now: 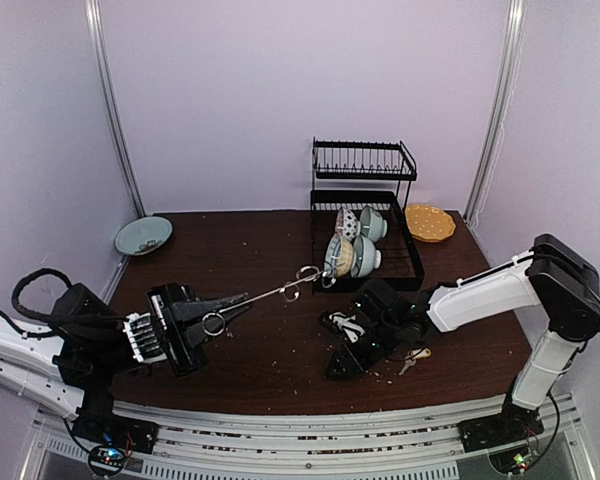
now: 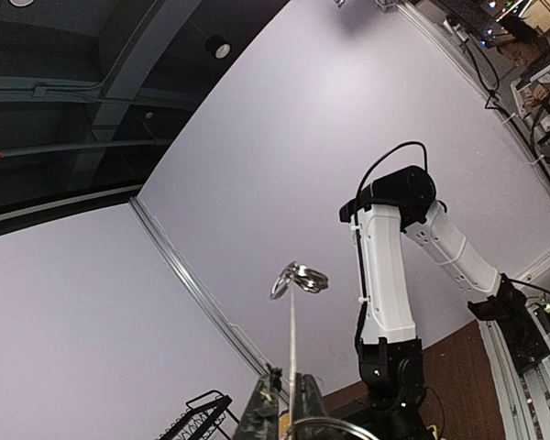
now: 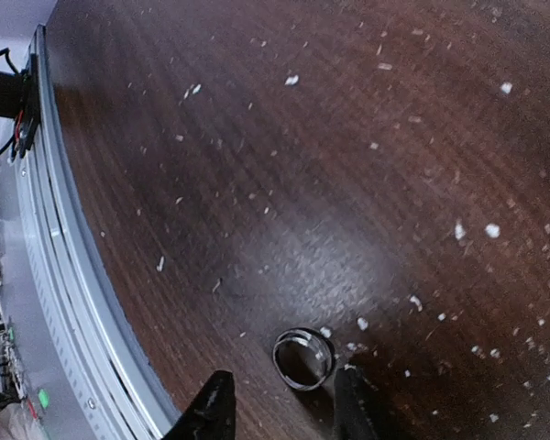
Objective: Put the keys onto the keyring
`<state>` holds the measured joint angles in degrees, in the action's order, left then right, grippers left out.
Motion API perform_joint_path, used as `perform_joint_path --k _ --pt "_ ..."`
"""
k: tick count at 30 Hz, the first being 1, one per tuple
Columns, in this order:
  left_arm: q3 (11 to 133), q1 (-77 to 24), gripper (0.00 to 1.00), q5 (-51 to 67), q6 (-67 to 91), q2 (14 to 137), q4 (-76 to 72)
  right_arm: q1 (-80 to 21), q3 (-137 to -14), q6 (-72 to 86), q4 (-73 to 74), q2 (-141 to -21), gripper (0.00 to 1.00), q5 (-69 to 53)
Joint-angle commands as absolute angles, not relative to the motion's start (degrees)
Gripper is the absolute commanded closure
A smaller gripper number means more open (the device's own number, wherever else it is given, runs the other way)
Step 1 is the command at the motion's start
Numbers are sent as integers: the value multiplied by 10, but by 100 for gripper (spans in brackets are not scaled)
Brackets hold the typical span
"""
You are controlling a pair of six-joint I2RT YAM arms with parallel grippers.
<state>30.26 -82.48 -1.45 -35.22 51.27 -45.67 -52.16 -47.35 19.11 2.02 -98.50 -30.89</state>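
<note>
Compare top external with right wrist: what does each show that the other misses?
Only top external: the left pincer gripping the keyring, the keys lying on the table beside the right arm, and the dish rack holding bowls. Only right wrist: a tiny loose metal ring lying just ahead of the fingertips. Both: the right pincer, open and low over the brown table, and the grey rail along the table's near edge.

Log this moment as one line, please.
left hand: shut on keyring, raised | right hand: open, low by tiny loose ring | keys: on table, not held
</note>
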Motion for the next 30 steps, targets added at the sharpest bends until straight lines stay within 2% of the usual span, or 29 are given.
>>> perform_joint_path --k 1,3,8,12,19,23,30 --pt "299 -824 100 -1 -368 503 -479 -524 -487 185 72 -971 44 -253" --pt "298 -824 100 5 -368 501 -480 -525 -492 175 86 -944 38 -234" --pt "298 -824 100 28 -365 499 -473 -524 -497 134 89 -829 37 -221" --pt "298 -824 100 48 -362 496 -466 -525 -471 100 40 -694 37 -230" --pt "300 -824 100 116 -352 482 -445 -523 -422 48 -80 -507 27 -367" --pt "307 -824 100 140 -340 492 -446 -524 -425 63 -150 -474 27 -425" --pt "322 -824 100 173 -335 517 -462 -550 -458 72 -205 -512 31 -525"
